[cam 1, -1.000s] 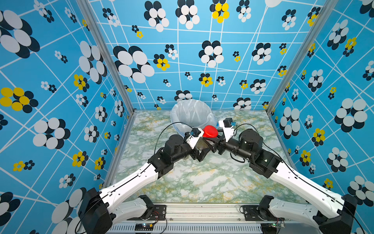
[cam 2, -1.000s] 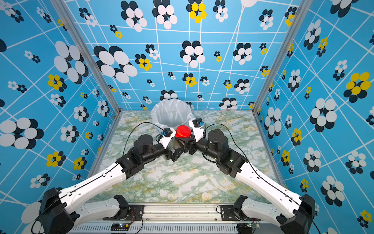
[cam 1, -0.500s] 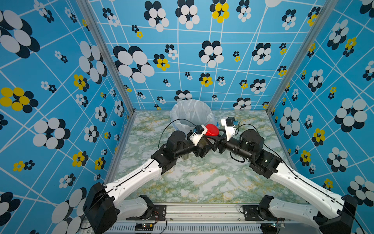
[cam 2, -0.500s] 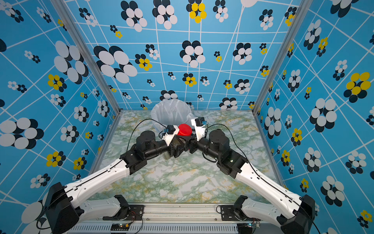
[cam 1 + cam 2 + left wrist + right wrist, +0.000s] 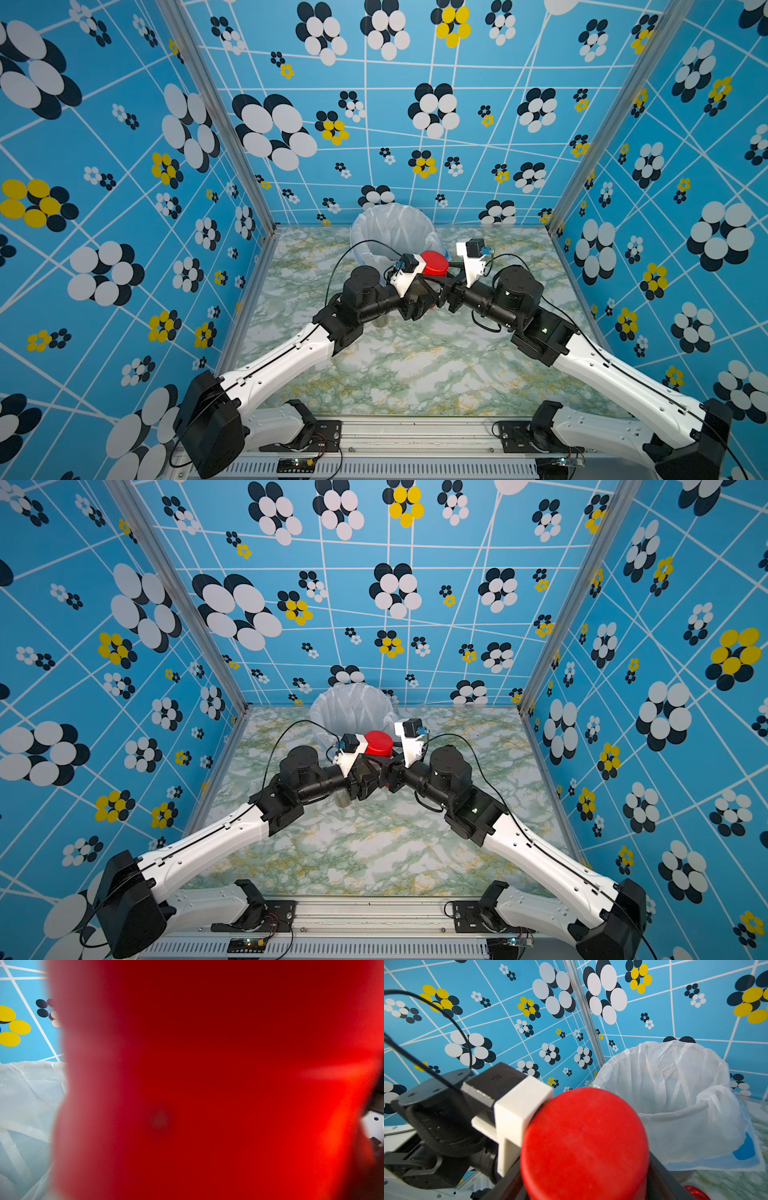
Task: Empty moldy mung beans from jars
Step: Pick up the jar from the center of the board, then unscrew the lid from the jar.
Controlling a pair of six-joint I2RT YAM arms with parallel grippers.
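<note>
The right jaws clamp the red-lidded jar [image 5: 583, 1142], likely rigid and slick; left jaws unclear, should take the lid [image 5: 434, 262]

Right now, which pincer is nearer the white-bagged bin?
Left. The left pincer is at the red lid on the side nearer the bin; the right pincer sits at the lid's opposite side.

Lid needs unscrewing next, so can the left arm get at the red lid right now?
Probably yes: the left end effector is right against the red lid, which fills its wrist view, with nothing visible between them.
</note>
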